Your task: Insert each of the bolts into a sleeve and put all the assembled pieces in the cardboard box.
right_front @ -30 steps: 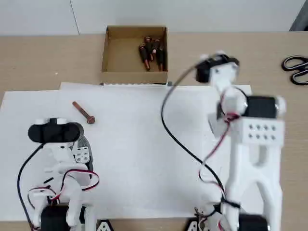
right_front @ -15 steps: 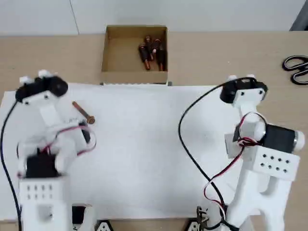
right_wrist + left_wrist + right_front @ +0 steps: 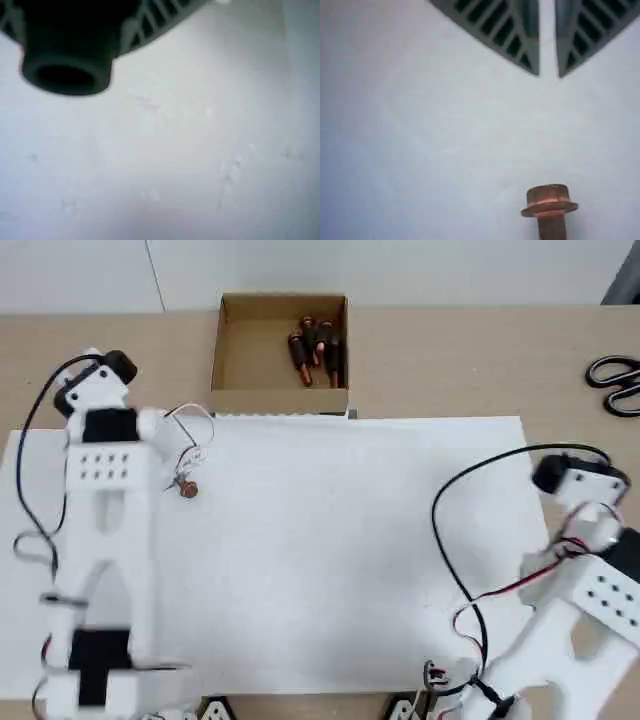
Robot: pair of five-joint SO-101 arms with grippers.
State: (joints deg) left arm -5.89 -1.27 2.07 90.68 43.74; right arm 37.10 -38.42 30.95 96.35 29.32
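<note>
A copper bolt lies on the white sheet; its flanged head (image 3: 549,200) points toward my left gripper (image 3: 547,67), which hovers a short way off it, shut to a thin slit with nothing inside. In the high view the bolt's head (image 3: 188,490) peeks out beside the left arm (image 3: 105,460), which covers the shank. My right gripper (image 3: 85,30) is shut on a black sleeve (image 3: 67,70), held low over bare paper with its hollow end showing. The right arm (image 3: 585,540) stands at the sheet's right edge. The cardboard box (image 3: 232,350) at the back holds several assembled pieces (image 3: 315,348).
The white paper sheet (image 3: 330,560) covers most of the wooden table. Black scissors (image 3: 615,380) lie at the far right on the bare wood. Cables loop from both arms over the sheet.
The left arm rose from its folded pose and stretched out over the bolt at the left. The right arm drew back from near the box toward the sheet's right edge.
</note>
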